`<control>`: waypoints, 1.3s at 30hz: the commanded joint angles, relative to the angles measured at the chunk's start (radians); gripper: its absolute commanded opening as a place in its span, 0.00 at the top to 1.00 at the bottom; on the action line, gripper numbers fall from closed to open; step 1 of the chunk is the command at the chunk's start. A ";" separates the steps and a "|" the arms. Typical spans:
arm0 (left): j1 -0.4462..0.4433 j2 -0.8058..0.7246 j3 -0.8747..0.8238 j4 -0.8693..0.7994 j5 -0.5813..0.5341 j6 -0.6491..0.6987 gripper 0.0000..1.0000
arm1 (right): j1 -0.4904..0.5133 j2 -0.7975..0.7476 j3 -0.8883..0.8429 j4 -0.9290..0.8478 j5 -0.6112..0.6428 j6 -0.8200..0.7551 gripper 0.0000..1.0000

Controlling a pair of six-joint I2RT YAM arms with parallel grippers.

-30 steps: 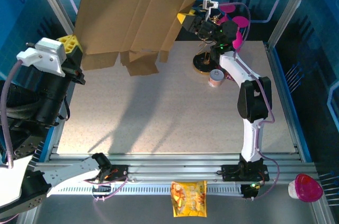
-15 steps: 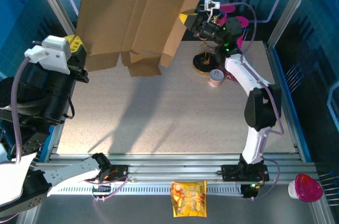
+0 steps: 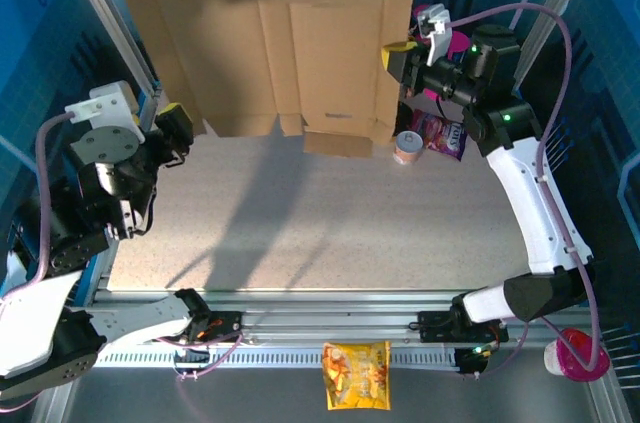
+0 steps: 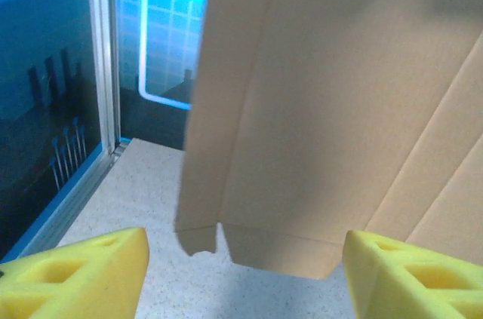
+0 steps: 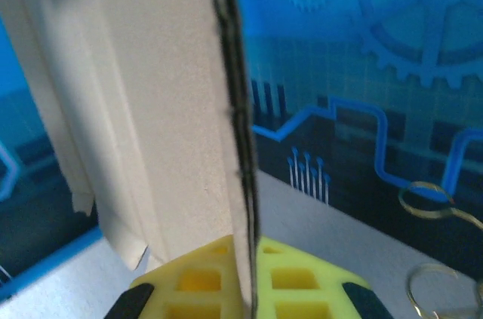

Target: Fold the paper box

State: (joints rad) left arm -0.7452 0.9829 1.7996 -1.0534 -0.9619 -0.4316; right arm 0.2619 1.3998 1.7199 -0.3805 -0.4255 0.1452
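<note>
The paper box (image 3: 290,53) is a large flat brown cardboard sheet with flaps, held up in the air over the back of the table. My right gripper (image 3: 392,55) is shut on its right edge; in the right wrist view the cardboard edge (image 5: 240,145) runs straight down between the yellow pads (image 5: 196,281). My left gripper (image 3: 172,121) sits at the left edge of the table, below and to the left of the sheet, open. In the left wrist view its yellow fingers (image 4: 75,277) stand wide apart, with the sheet's lower flaps (image 4: 279,247) hanging beyond them.
A small round container (image 3: 406,148) and a purple snack packet (image 3: 440,133) lie at the back right of the table (image 3: 320,233). An orange snack bag (image 3: 357,375) lies in front of the rail and a pink object (image 3: 578,355) at bottom right. Blue walls enclose the cell.
The right arm has swung up and right, turning the cardboard sheet so its broad face spreads flat toward the camera. The left arm has dropped lower and slightly toward the table's front.
</note>
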 commanded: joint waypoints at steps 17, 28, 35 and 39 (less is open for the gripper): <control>0.141 0.075 0.101 0.002 0.073 -0.053 0.38 | 0.186 0.208 0.342 -0.723 0.335 -0.003 1.00; 0.494 0.118 -0.076 0.009 0.564 -0.207 0.37 | 0.317 0.267 0.455 -0.629 0.236 0.199 1.00; 0.689 0.151 -0.113 0.015 0.761 -0.239 0.37 | 0.382 0.293 0.466 -0.483 0.157 0.493 1.00; 0.734 0.153 -0.093 0.007 0.764 -0.221 0.37 | 0.382 0.316 0.495 -0.509 0.139 0.569 1.00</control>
State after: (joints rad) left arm -0.0387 1.1454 1.6886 -1.0641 -0.2531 -0.6533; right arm 0.6365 1.7058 2.1624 -0.9325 -0.2470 0.5949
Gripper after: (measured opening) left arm 0.632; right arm 0.065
